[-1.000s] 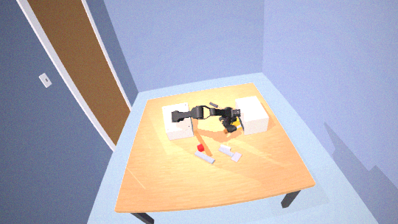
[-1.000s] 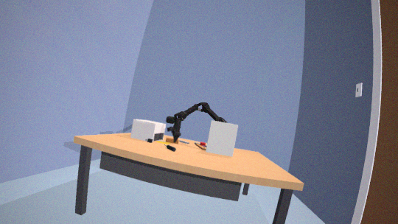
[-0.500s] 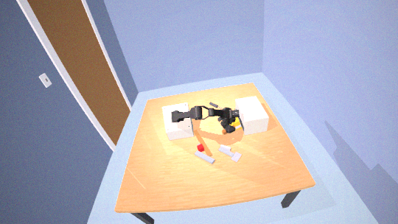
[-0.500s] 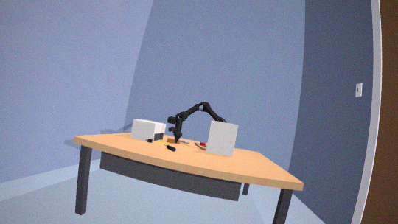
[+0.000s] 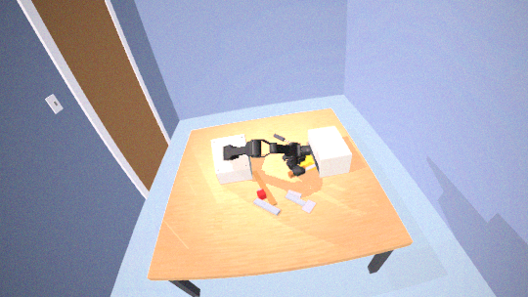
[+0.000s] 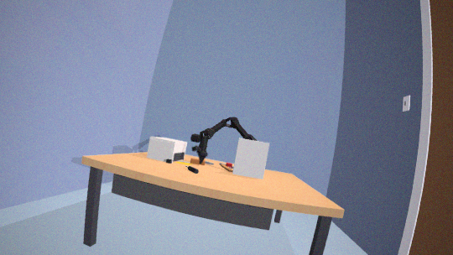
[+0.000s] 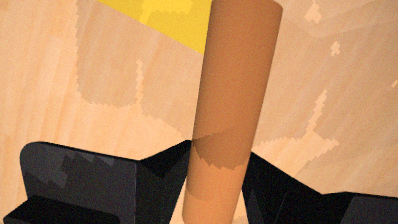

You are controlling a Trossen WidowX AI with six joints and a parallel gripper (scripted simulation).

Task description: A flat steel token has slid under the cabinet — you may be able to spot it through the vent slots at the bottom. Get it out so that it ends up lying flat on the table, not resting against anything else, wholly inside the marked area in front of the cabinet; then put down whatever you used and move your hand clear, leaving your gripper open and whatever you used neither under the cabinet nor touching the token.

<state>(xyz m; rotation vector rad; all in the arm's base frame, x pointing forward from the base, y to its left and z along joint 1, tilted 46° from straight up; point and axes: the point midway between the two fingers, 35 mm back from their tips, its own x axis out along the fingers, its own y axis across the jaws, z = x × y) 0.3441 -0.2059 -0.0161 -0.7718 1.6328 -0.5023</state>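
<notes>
My gripper (image 5: 292, 166) (image 6: 202, 159) (image 7: 216, 151) is shut on a short brown wooden dowel (image 7: 235, 90) (image 5: 296, 172) (image 6: 195, 160). It holds the dowel low over the table, just in front of the white cabinet (image 5: 331, 150) (image 6: 164, 148). The dowel points forward in the wrist view, toward a flat yellow patch (image 7: 165, 17) (image 5: 308, 164) on the table by the cabinet's foot. The cabinet's dark bottom opening shows in the exterior view. The steel token is not visible in any view.
A second white box (image 5: 229, 166) (image 6: 251, 158) stands at the arm's base. A red cube (image 5: 261, 194) and pale grey bars (image 5: 267, 206) (image 5: 293, 196) lie in front. A small black item (image 5: 279, 136) (image 6: 192, 169) lies behind the arm.
</notes>
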